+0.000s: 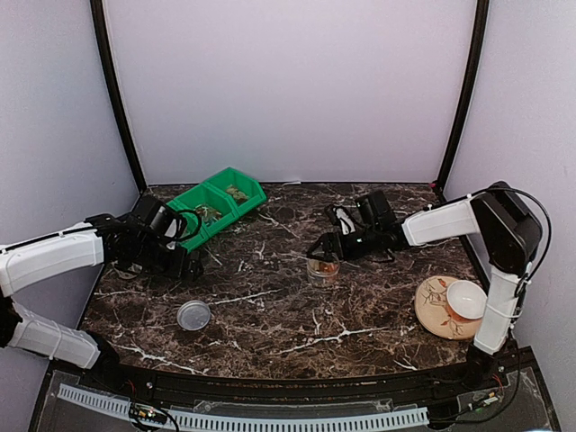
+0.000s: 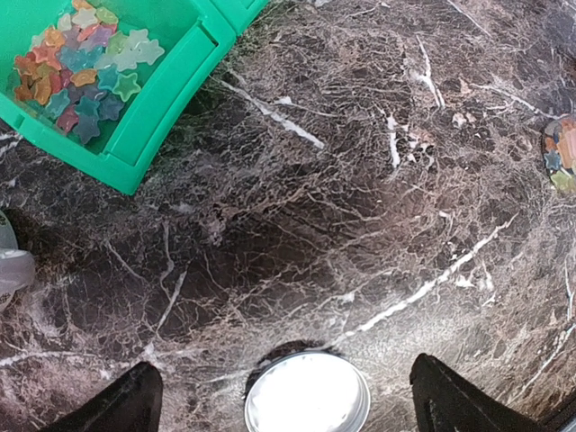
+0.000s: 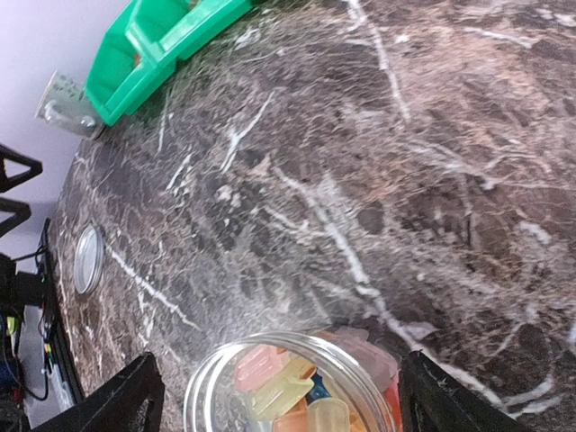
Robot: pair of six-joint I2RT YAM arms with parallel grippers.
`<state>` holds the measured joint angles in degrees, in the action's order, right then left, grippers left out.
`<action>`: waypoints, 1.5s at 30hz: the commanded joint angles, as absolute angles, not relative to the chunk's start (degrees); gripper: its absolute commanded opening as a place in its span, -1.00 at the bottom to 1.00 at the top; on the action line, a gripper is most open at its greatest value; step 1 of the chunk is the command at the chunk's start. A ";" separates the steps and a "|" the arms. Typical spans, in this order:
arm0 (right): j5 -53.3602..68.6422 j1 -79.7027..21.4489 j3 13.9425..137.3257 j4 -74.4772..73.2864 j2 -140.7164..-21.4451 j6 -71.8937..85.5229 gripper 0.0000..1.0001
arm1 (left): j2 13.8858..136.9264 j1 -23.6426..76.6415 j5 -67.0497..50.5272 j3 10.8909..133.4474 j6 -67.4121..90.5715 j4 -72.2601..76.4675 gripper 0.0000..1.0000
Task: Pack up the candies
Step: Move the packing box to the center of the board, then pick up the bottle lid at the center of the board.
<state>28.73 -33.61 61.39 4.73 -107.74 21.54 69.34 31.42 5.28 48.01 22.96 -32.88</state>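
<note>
Both grippers stand spread. On my left wrist feed the left gripper (image 2: 288, 378) has its fingers wide apart at the bottom corners of the frame, holding nothing, and it hangs over the lid (image 2: 307, 396), which lies flat on the marble table (image 2: 360, 225) at bottom centre. The right gripper (image 3: 281, 360) straddles the jar (image 3: 202, 391) at the bottom of its own feed. I see a sliver of gap on the left side, so I judge it is not clamped yet.

The candies sit in two places. Separate heaps are in the green bin (image 1: 220, 200), upper left of centre in the top view. More are inside the jar, filling it close to the rim.

To me this looks like the capping step: the jar is loaded and the lid is off, well apart from it toward the lower left. Next I would want the right fingers to close squarely on the jar wall and steady it. The left gripper would then drop straight down and take the lid by its rim, which is thin and low, so it needs a careful descent.

Count: two grippers, two jars, one lid, one bin with three compartments, one plate (image 1: 432, 315) at lower right carrying one white cup (image 1: 466, 299). There are too many candies to count.
</note>
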 commanded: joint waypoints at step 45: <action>7.68 -37.53 52.61 -9.84 -79.88 9.38 0.95 | 90.98 65.04 25.62 52.68 36.86 -48.14 -0.03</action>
